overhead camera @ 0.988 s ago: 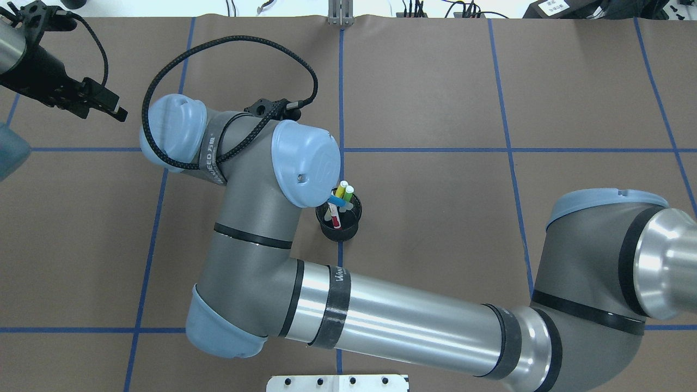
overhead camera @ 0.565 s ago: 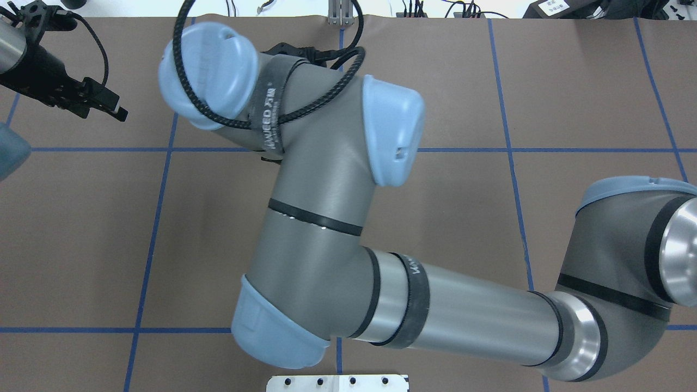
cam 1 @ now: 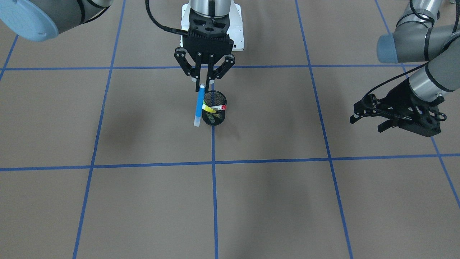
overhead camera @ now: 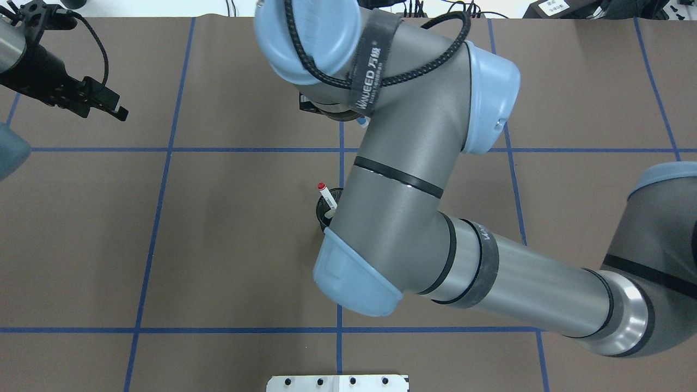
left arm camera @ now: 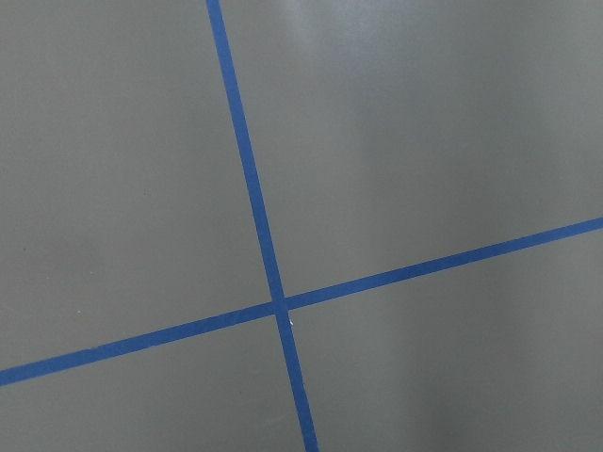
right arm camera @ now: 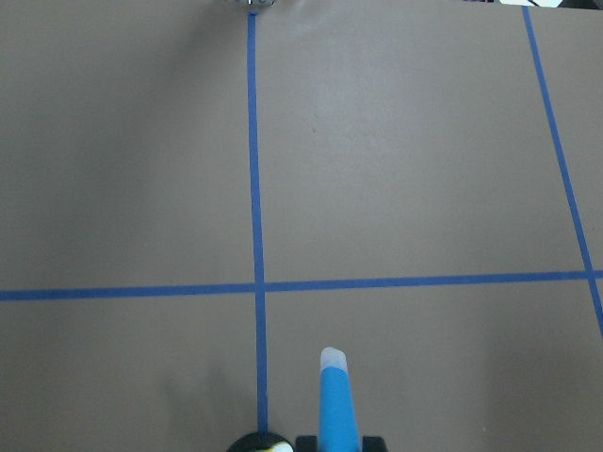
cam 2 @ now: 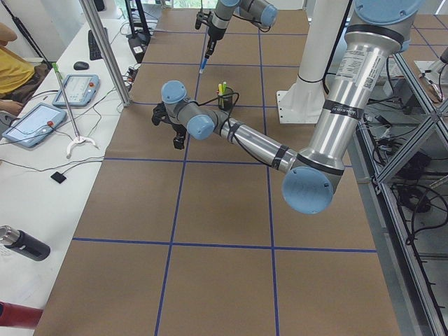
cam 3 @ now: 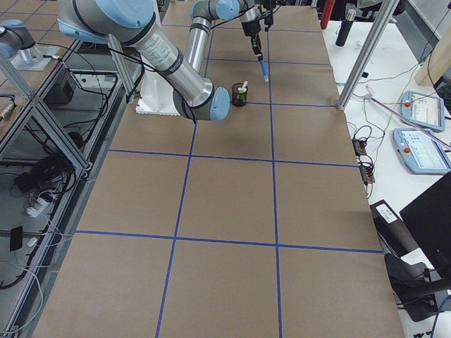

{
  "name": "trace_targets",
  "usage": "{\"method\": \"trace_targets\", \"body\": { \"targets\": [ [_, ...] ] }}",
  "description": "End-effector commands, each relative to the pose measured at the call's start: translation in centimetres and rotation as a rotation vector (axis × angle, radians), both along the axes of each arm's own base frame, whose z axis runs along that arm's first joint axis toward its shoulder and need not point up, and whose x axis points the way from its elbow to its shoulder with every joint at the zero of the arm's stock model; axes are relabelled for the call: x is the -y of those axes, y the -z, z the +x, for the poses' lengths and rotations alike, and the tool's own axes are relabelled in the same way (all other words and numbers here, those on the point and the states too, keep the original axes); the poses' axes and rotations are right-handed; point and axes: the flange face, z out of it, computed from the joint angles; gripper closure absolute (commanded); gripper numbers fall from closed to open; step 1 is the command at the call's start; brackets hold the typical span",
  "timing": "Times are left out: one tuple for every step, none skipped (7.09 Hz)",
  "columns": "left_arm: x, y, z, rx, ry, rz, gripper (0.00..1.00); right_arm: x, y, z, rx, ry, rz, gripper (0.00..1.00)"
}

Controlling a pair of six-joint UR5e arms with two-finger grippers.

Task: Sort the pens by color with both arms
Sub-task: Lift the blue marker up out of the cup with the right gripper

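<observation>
Three slim marker pens, yellow point(cam 1: 207, 106), green point(cam 2: 225, 88) and white-barrelled with a red cap point(cam 1: 220, 107), lean in the black mesh cup point(cam 1: 214, 119) on the brown tabletop point(cam 1: 273, 201). The right pincer point(cam 1: 204, 85) is clamped on the blue marker pen point(cam 1: 198, 106), which hangs upright outside the cup. The left pincer point(cam 1: 366, 123) hovers well aside, fingers apart.

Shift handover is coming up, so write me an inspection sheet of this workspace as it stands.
Surface: brown mat with blue tape grid.
Job's things: blue pen hangs from the right pincer, lifted clear of the mesh cup; the other three pens stand in the cup.
Clutter: nothing seen.
Grippers: right pincer shut on the blue pen; left pincer open, empty.
Cables: braided cable loops over the right arm's wrist.
Surroundings: side bench with tablets; a person's sleeve beside it.
</observation>
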Motion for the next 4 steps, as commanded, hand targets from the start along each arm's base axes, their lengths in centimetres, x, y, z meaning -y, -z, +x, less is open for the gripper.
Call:
{"method": "trace_targets", "body": {
  "targets": [
    [0.0,0.1,0.0,-0.001,0.001,0.001,0.0,4.4,-5.4,-1.0,-0.02,-0.089,0.133,0.9],
    [0.0,0.1,0.0,-0.002,0.0,0.0,0.0,6.7,-7.2,-2.7,-0.048,-0.149,0.189,0.9],
    [0.0,0.1,0.0,-0.002,0.0,0.0,0.0,8.8,-10.4,-4.3,-0.063,-0.206,0.24,0.9],
    [0.0,0.0,0.0,-0.001,0.0,-0.001,0.0,10.8,-14.0,-5.9,-0.065,-0.247,0.278,0.9]
  ]
}}
